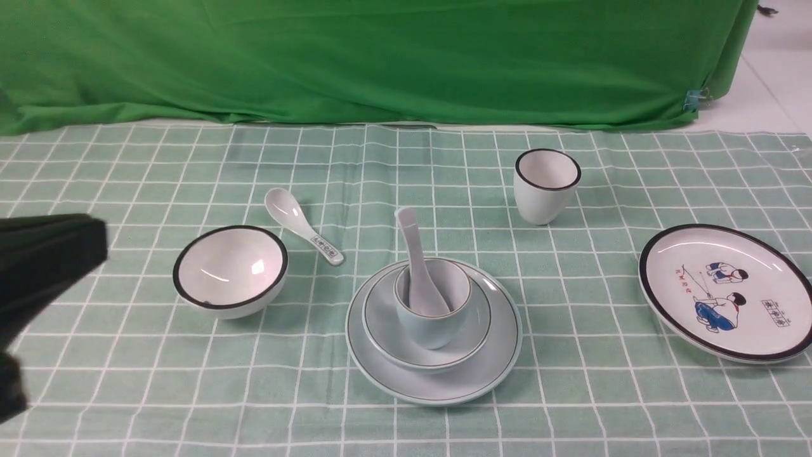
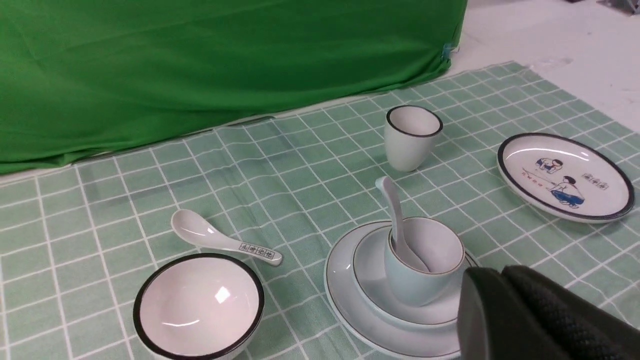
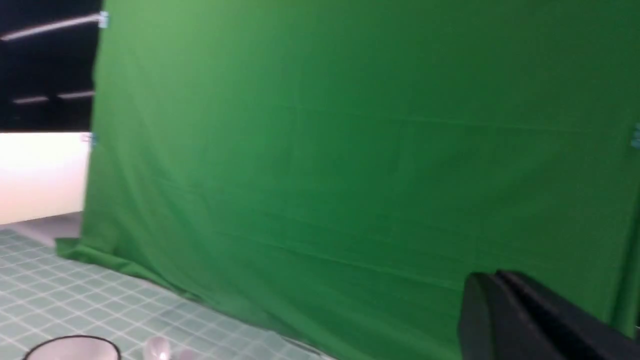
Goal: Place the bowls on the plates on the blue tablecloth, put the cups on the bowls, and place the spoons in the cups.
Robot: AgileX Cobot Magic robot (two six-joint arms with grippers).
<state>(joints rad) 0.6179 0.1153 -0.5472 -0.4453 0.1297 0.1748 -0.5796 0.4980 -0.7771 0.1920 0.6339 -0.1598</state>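
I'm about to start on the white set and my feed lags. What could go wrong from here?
1. The blue spoon leans steeply out of the blue cup atop the stack; a passing arm could knock it over.
2. The white bowl is glossy and rounded, so it may slip from the left gripper.
3. The cartoon plate lies far right, so the bowl's carry crosses that stack.

Left pincer (image 1: 95, 244) cut off at front view's 9 o'clock edge. Pale blue spoon's (image 1: 419, 273) bowl end hidden inside pale blue cup (image 1: 434, 317). Right wrist view blurred.
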